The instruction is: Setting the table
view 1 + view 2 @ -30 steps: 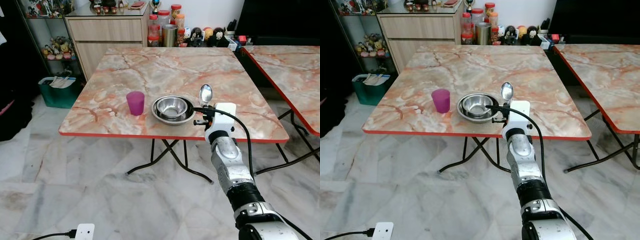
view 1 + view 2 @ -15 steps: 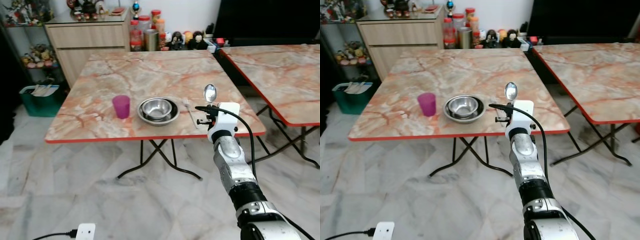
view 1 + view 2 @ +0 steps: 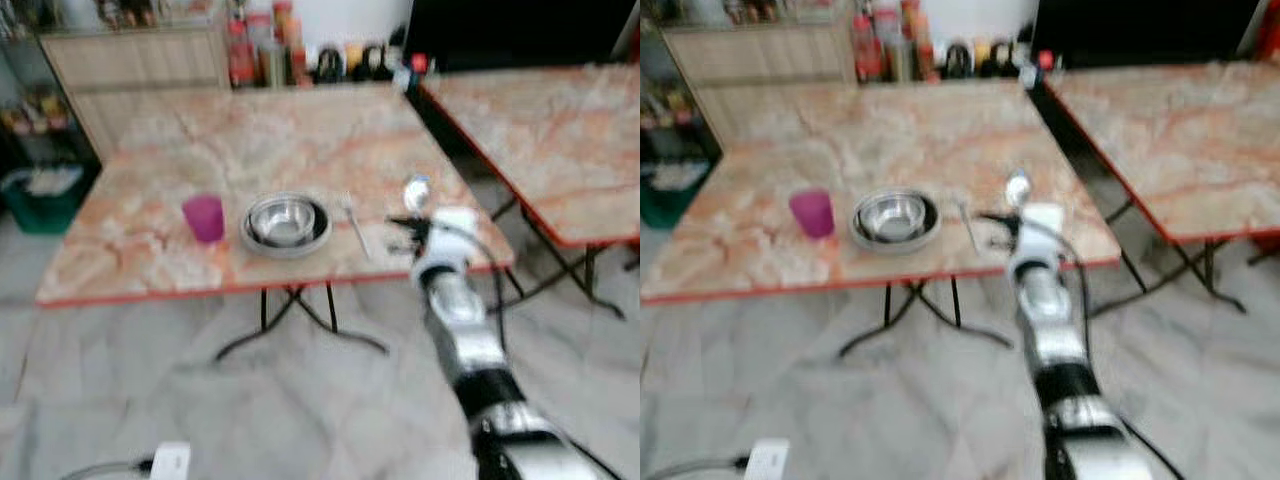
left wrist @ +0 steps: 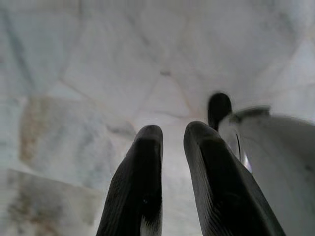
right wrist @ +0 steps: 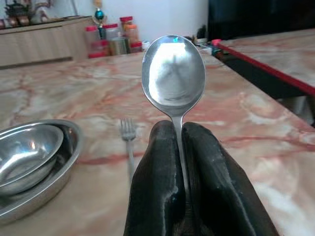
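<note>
My right gripper is shut on the handle of a steel spoon and holds it upright, bowl up. It hovers at the front right part of the marble table. A fork lies flat on the table just left of the gripper, also seen as the fork in the right wrist view. A steel bowl sits inside a steel plate left of the fork. A purple cup stands left of the plate. My left gripper hangs over the floor, its fingers close together with nothing between them.
A second marble table stands to the right across a narrow gap. A wooden cabinet and jars line the back wall. The white housing of my left gripper hangs over the marble floor at the front left. A green bin stands left of the table.
The head views have shifted and gone blurred, so the camera moved. The spoon stays upright in my right gripper, which now sits farther right of the fork.
</note>
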`<state>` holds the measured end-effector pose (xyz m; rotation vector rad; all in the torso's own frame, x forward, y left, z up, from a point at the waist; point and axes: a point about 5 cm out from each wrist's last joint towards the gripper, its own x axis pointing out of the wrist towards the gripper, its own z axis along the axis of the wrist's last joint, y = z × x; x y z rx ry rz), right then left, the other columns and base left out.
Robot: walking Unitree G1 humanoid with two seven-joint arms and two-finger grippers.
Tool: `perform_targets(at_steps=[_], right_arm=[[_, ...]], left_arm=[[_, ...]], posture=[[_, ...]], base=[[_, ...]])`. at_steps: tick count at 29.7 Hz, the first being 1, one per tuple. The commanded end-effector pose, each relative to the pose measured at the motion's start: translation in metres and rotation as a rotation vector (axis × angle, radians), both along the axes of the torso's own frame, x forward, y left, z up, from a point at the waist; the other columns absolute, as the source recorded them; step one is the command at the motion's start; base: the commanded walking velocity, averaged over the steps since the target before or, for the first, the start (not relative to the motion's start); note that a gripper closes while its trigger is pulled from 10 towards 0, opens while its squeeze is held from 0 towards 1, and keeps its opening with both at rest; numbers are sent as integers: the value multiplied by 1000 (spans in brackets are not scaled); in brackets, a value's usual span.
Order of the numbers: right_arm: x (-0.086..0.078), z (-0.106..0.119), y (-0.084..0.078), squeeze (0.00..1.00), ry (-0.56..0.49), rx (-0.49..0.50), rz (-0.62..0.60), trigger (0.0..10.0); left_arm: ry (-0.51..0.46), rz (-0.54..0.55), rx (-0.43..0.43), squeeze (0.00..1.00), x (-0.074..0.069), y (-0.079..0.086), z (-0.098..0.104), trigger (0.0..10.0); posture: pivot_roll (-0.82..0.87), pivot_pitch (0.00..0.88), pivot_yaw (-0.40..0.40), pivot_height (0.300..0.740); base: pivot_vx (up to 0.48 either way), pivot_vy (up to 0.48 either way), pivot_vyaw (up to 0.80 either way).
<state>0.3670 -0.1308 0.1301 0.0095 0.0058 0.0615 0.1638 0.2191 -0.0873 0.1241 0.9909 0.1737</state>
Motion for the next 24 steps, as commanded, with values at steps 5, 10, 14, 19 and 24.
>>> perform_targets(at_steps=[5, 10, 14, 19, 24], right_arm=[[0, 4, -10, 0, -20, -52, -4, 10000], [0, 3, -8, 0, -12, -31, 8, 10000], [0, 2, -8, 0, -13, -59, 25, 10000], [-2, 0, -10, 0, -12, -37, 13, 10000], [-3, -2, -10, 0, -7, -47, 19, 10000]], left_arm=[[4, 0, -10, 0, -1, -5, -2, 10000], [3, 0, -11, 0, -1, -5, -2, 10000], [3, -1, -11, 0, -1, -6, -2, 10000], [2, -5, -11, 0, -1, -6, -2, 10000], [5, -16, -12, 0, -2, -8, -2, 10000]], posture=[[49, 34, 7, 740], [47, 27, 6, 740], [47, 22, 4, 740], [42, 3, 2, 740], [38, 0, 4, 740]], base=[[325, 0, 660], [327, 0, 275], [328, 0, 0], [326, 0, 640], [328, 0, 0]])
